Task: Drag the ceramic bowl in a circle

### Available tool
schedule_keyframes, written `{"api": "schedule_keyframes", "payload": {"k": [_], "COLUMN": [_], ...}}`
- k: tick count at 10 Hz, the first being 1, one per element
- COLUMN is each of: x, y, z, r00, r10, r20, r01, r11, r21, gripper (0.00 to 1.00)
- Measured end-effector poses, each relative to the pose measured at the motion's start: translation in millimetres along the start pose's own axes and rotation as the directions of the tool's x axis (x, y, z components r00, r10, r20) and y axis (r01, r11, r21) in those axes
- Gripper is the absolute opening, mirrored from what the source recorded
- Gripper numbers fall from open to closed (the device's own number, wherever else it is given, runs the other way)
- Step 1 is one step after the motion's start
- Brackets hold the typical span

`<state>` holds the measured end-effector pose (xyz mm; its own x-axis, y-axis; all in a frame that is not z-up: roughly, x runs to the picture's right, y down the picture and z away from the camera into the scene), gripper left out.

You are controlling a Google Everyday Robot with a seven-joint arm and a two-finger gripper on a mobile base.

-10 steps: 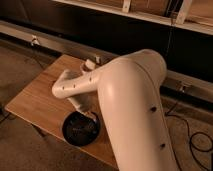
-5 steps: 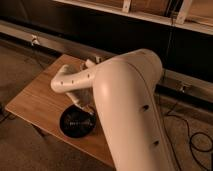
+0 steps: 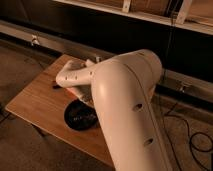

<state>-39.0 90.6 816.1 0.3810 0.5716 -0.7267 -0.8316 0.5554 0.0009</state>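
Because the robot's bulky white arm (image 3: pixel 127 105) filled the middle of the view, most of the gripper (image 3: pixel 88 101) was hidden. It reached down at the far right rim of the ceramic bowl (image 3: pixel 77 117), and whether it was open or closed could not be told. The black bowl was held above the wooden table (image 3: pixel 35 107) near its front edge, its right side covered by the arm. Faint light flecks showed inside the bowl. A small dark thing (image 3: pixel 56 86) beside the arm was too blurred to name.
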Motion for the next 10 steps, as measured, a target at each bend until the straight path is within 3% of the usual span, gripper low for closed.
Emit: {"api": "schedule_keyframes", "payload": {"k": [4, 10], "x": [-3, 33], "y": [-41, -100], "z": [5, 20], "r00": [0.991, 0.972], "r10": [0.133, 0.217], "r20": [-0.020, -0.090], "r01": [-0.133, -0.209], "r11": [0.991, 0.974], "r21": [0.002, 0.090], "gripper": [0.00, 0.00]}}
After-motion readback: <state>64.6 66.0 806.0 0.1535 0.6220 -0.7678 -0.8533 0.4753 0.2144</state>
